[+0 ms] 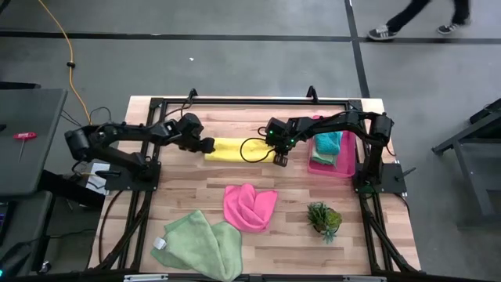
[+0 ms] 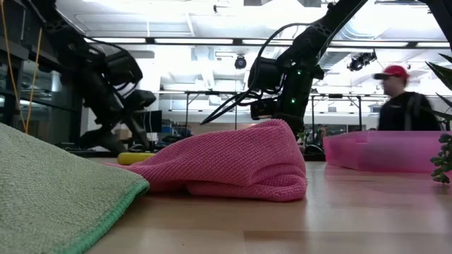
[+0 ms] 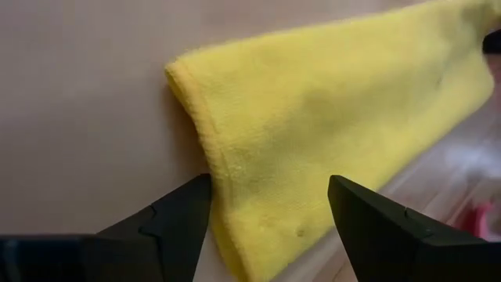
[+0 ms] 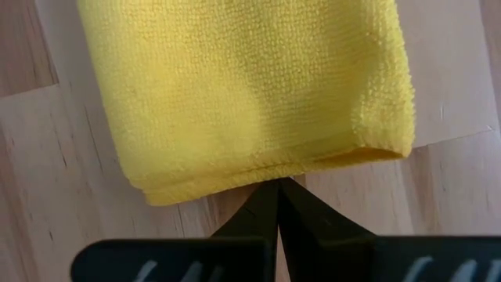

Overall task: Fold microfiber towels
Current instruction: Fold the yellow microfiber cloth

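Wooden worktop (image 1: 196, 184): yellow towel (image 1: 235, 149) lies folded between spread left hand (image 1: 208, 145) and pressed-together right hand (image 1: 279, 160); pink towel (image 1: 249, 206) and green towels (image 1: 200, 243) remain unfolded.

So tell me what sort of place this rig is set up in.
Probably a robotics lab or workshop in a large industrial hall. The wooden table stands on a bare concrete floor, the low view shows ceiling strip lights over an open room, and a person walks past.
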You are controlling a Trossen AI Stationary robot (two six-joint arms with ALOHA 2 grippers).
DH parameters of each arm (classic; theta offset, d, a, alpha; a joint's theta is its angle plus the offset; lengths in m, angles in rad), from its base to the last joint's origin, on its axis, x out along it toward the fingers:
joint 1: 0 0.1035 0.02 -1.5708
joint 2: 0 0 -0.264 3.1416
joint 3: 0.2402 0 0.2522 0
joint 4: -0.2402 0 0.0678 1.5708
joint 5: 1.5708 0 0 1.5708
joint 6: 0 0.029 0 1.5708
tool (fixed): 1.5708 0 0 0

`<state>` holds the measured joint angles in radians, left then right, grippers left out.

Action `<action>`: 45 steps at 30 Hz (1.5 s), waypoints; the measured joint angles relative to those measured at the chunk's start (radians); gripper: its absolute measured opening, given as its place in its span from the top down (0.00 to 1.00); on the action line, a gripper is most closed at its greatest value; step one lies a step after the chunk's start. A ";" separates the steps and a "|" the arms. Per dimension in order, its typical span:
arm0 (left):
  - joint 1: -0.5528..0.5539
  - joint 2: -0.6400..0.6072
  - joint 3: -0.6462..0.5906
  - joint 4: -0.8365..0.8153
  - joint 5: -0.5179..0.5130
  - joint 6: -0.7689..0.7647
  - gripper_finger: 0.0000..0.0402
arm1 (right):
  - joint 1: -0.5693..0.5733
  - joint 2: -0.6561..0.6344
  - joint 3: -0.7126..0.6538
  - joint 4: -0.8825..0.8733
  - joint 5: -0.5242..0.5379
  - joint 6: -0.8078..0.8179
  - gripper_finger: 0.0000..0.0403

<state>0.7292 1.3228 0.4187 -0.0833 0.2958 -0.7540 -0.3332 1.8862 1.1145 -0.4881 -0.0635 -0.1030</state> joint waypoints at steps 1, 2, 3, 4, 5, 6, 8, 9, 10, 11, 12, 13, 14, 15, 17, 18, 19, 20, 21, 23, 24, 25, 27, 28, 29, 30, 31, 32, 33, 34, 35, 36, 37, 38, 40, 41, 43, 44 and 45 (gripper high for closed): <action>0.000 0.017 0.000 0.001 0.020 -0.002 0.38 | 0.000 0.000 0.000 0.000 0.000 0.001 1.00; 0.000 0.030 0.002 0.002 0.029 -0.001 0.38 | 0.000 0.000 0.000 0.000 0.000 0.001 1.00; 0.000 0.042 0.003 0.002 0.036 -0.001 0.38 | 0.000 0.000 0.000 0.000 0.000 0.002 1.00; 0.001 0.052 0.004 0.002 0.041 -0.002 0.38 | 0.000 0.000 0.000 0.000 0.000 0.002 1.00; 0.001 0.060 0.005 0.002 0.043 -0.002 0.38 | 0.000 0.000 0.000 0.001 0.000 0.002 1.00; 0.000 0.068 0.006 0.007 0.048 -0.003 0.38 | 0.000 0.000 0.000 0.001 0.000 0.002 1.00; -0.001 0.077 0.004 0.033 0.063 -0.012 0.39 | 0.000 0.000 0.000 0.002 -0.001 0.002 1.00; -0.001 0.079 0.003 0.045 0.070 -0.022 0.40 | 0.000 0.000 0.000 0.002 -0.001 0.002 1.00; -0.001 0.080 0.002 0.052 0.071 -0.030 0.42 | 0.000 0.000 0.000 0.002 0.000 0.002 1.00; -0.001 0.081 0.002 0.056 0.071 -0.038 0.44 | 0.000 0.000 0.000 0.002 0.000 0.002 1.00; -0.001 0.082 0.002 0.056 0.071 -0.041 0.47 | 0.000 0.000 0.000 0.003 0.000 0.002 1.00; -0.002 0.082 0.002 0.053 0.071 -0.042 0.52 | 0.000 0.000 0.000 0.003 -0.001 0.002 1.00; -0.002 0.083 0.002 0.052 0.071 -0.038 0.57 | 0.000 0.000 0.000 0.004 0.000 0.002 1.00; -0.002 0.083 0.001 0.050 0.071 -0.029 0.63 | 0.000 0.000 0.000 0.004 0.000 0.002 1.00; 0.002 0.085 0.000 0.046 0.074 -0.024 0.77 | 0.000 0.000 0.000 0.004 0.000 0.002 1.00; 0.008 0.086 -0.002 0.043 0.089 -0.023 0.85 | 0.000 0.000 0.000 0.005 -0.001 0.002 1.00; 0.017 0.084 -0.003 0.038 0.103 -0.023 0.92 | 0.000 0.000 0.000 0.005 -0.001 0.002 1.00; 0.028 0.078 -0.004 0.036 0.114 -0.023 0.96 | 0.000 0.000 0.000 0.005 -0.002 0.002 1.00; 0.040 0.069 -0.003 0.039 0.125 -0.021 0.97 | 0.000 0.000 0.000 0.005 -0.004 0.002 1.00; 0.062 0.051 -0.002 0.039 0.142 -0.016 0.96 | 0.000 0.000 0.000 0.006 -0.007 0.012 1.00; 0.071 0.038 -0.002 0.028 0.146 -0.013 0.97 | 0.000 0.001 -0.001 0.010 -0.007 0.028 1.00; 0.078 0.022 -0.002 0.014 0.149 -0.006 0.98 | 0.000 0.001 -0.002 0.016 -0.007 0.051 1.00; 0.096 -0.016 -0.002 -0.019 0.154 0.010 0.99 | 0.000 0.002 -0.003 0.038 -0.009 0.089 1.00; 0.106 -0.035 -0.002 -0.033 0.153 0.015 0.99 | 0.002 0.003 -0.003 0.055 -0.010 0.105 1.00; 0.116 -0.057 -0.002 -0.051 0.153 0.020 0.99 | 0.003 0.004 -0.003 0.071 -0.012 0.111 1.00; 0.124 -0.077 -0.002 -0.067 0.154 0.024 0.99 | 0.006 0.006 -0.003 0.089 -0.015 0.114 1.00; 0.133 -0.097 -0.002 -0.078 0.159 0.028 0.99 | 0.009 0.007 -0.003 0.108 -0.021 0.112 1.00; 0.142 -0.116 -0.002 -0.091 0.167 0.032 0.99 | 0.014 0.007 -0.003 0.115 -0.024 0.105 1.00; 0.149 -0.133 -0.002 -0.100 0.177 0.032 0.99 | 0.017 0.006 -0.003 0.121 -0.025 0.102 1.00; 0.156 -0.146 -0.001 -0.106 0.187 0.032 0.99 | 0.022 0.007 -0.003 0.140 -0.025 0.103 1.00; 0.161 -0.161 -0.001 -0.112 0.194 0.032 0.99 | 0.026 0.007 -0.003 0.161 -0.025 0.106 1.00; 0.163 -0.175 -0.001 -0.116 0.197 0.029 0.99 | 0.030 0.006 -0.002 0.185 -0.025 0.107 1.00; 0.163 -0.186 -0.001 -0.115 0.198 0.024 1.00 | 0.036 0.006 -0.002 0.203 -0.024 0.108 1.00; 0.163 -0.195 0.000 -0.115 0.198 0.013 1.00 | 0.041 0.006 -0.002 0.213 -0.024 0.119 1.00; 0.159 -0.208 0.000 -0.109 0.198 -0.008 1.00 | 0.051 0.010 -0.002 0.235 -0.023 0.158 1.00; 0.159 -0.213 0.000 -0.097 0.199 -0.019 1.00 | 0.056 0.010 -0.002 0.236 -0.023 0.176 1.00; 0.159 -0.218 0.000 -0.080 0.201 -0.045 1.00 | 0.066 0.020 -0.001 0.235 -0.022 0.178 1.00; 0.159 -0.218 0.000 -0.071 0.201 -0.058 1.00 | 0.069 0.023 -0.001 0.222 -0.020 0.175 1.00; 0.157 -0.218 0.002 -0.070 0.201 -0.068 1.00 | 0.071 0.023 -0.001 0.208 -0.013 0.174 1.00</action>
<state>0.8866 1.1049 0.4208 -0.1534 0.4967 -0.8215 -0.2619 1.9092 1.1133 -0.2799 -0.0768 0.0709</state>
